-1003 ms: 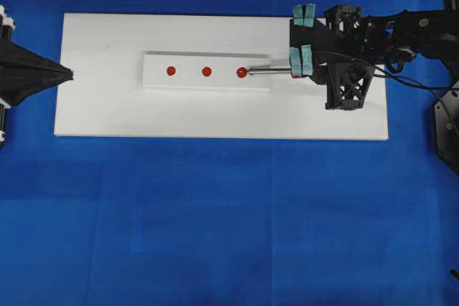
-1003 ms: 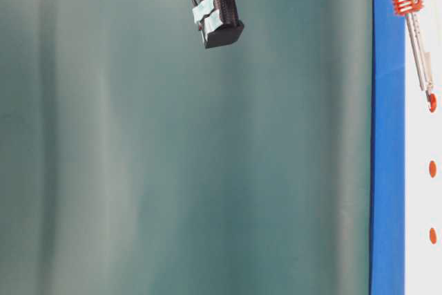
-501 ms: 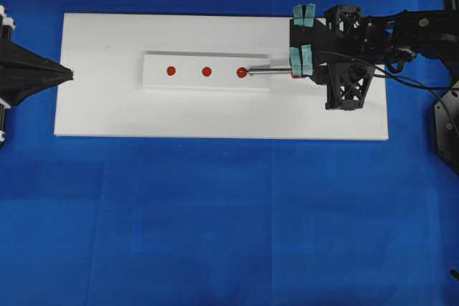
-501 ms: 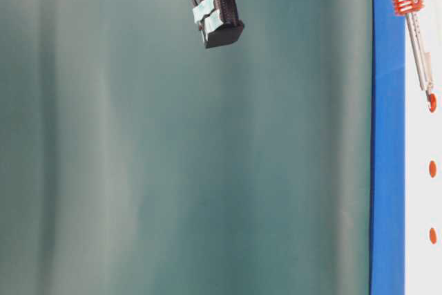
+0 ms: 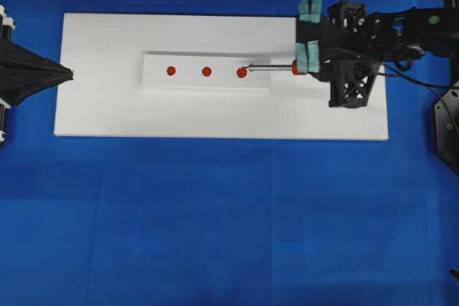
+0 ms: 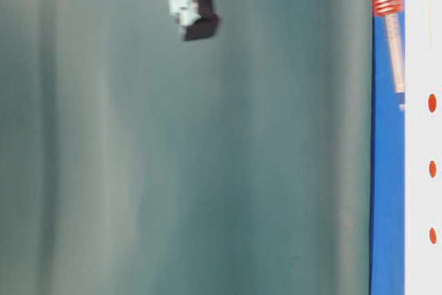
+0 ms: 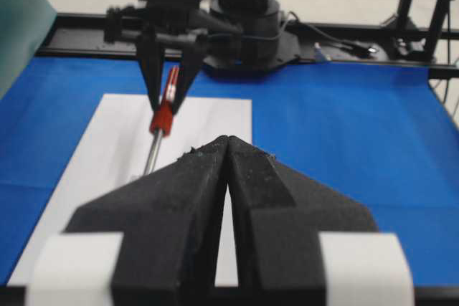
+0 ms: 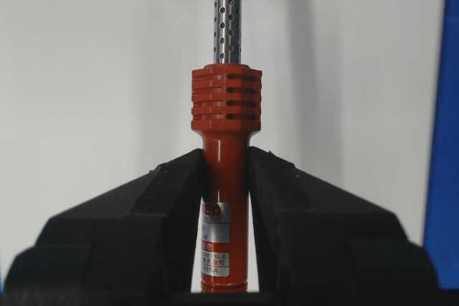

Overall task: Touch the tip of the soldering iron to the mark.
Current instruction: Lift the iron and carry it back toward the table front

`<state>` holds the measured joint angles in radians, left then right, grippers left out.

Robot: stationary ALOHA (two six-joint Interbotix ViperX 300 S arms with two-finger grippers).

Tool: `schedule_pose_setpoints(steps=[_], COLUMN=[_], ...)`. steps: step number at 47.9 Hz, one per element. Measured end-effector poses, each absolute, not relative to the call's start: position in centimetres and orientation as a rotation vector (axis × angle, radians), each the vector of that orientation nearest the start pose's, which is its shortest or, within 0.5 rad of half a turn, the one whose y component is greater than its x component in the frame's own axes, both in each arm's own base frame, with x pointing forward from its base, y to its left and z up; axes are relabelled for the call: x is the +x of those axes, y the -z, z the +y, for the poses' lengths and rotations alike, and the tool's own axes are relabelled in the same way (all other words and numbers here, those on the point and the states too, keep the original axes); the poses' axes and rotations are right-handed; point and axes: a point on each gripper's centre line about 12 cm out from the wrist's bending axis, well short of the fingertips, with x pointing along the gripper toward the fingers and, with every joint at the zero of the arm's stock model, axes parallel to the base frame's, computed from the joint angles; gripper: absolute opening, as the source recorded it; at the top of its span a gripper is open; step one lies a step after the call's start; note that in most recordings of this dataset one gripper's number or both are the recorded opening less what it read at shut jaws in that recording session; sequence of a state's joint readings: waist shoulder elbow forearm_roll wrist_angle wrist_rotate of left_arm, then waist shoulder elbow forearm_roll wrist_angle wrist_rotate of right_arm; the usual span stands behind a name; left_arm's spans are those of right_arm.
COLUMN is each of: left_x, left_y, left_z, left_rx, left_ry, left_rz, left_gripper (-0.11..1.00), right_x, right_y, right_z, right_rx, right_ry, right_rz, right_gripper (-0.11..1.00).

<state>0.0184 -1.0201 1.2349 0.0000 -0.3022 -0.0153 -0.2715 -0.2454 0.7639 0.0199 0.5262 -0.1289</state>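
The soldering iron [image 5: 272, 67] has a silver shaft and a ribbed red-orange handle [image 8: 226, 105]. My right gripper [image 5: 304, 67] is shut on that handle [image 8: 226, 170]. The shaft points left along a raised white strip [image 5: 208, 82] that bears three red marks. The tip [image 5: 249, 68] lies just right of the right-hand mark [image 5: 242, 72]. In the table-level view the tip [image 6: 400, 105] hangs off the surface, apart from that mark [image 6: 432, 103]. My left gripper [image 5: 70, 73] is shut and empty at the board's left edge, its tips [image 7: 228, 139] pressed together.
The strip lies on a flat white board [image 5: 107, 112] over a blue cloth [image 5: 215, 213]. The iron's black cord [image 5: 423, 85] trails off to the right past the arm. A black mount [image 5: 446, 130] stands at the right edge.
My right gripper has risen, carrying the iron. The tip, earlier on the right-hand mark, now hangs clear of it. The left arm is still.
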Motion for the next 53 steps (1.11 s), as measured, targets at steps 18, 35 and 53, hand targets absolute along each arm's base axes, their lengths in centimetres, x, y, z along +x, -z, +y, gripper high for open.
schedule_pose_setpoints(steps=[18, 35, 53], left_x=[18.6, 18.6, 18.6], left_y=[-28.1, -28.1, -28.1], left_z=[0.3, 0.3, 0.3], left_rx=[-0.016, -0.015, -0.015], left_ry=[-0.018, -0.018, -0.018], left_rz=[-0.086, -0.089, -0.088], left_gripper=[0.00, 0.00, 0.00], right_x=[27.7, 27.6, 28.2], right_y=[-24.3, -24.5, -24.6], right_z=[-7.6, -7.6, -1.0], right_rx=[0.021, 0.042, 0.163], right_ry=[0.190, 0.199, 0.098], right_rz=[0.930, 0.927, 0.913], right_gripper=[0.06, 0.06, 0.06])
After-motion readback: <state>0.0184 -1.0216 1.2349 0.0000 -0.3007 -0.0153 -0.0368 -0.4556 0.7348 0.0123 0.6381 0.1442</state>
